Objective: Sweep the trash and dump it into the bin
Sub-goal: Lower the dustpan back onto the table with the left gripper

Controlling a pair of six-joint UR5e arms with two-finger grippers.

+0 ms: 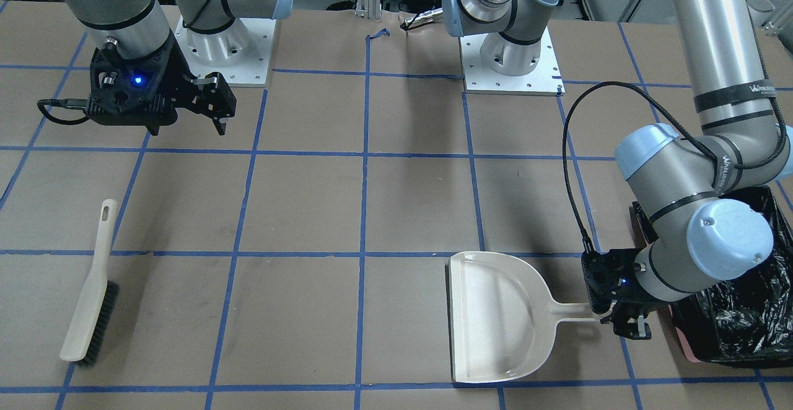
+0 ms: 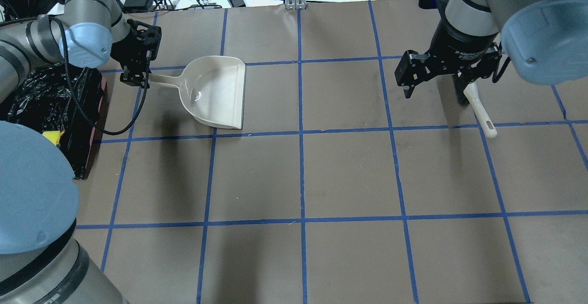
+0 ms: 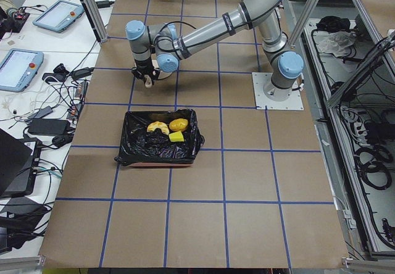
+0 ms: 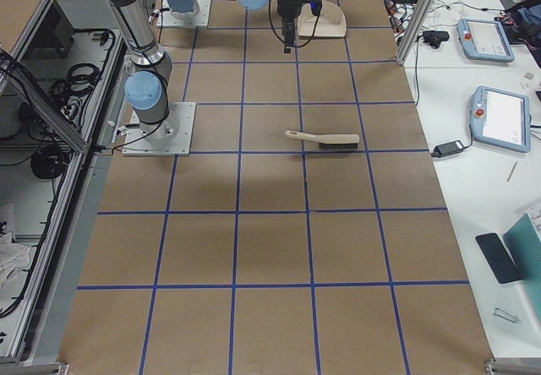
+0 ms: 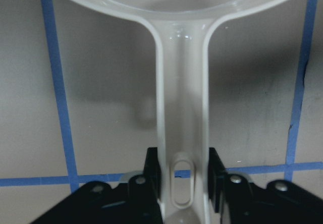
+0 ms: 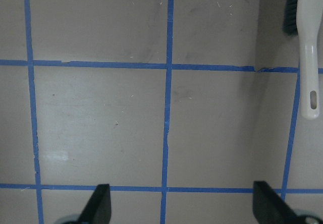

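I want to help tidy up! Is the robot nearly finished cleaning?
Nearly. Done: the potato, croissant and sponge lie in the bin, and the dustpan sits empty on the table. In hand: the left gripper is opening around the dustpan's handle. The right gripper is open, and the brush lies apart from it. Left: probably just letting go.

Brown paper covers the bench (image 2: 349, 175), gridded with blue tape (image 2: 301, 132). Beyond the left end effector (image 3: 147, 80), past the bench edge, a white desk (image 3: 34, 39) holds two tablets (image 3: 18, 69) (loose cables (image 3: 46, 110) lie around them). Light is even, shadows soft.
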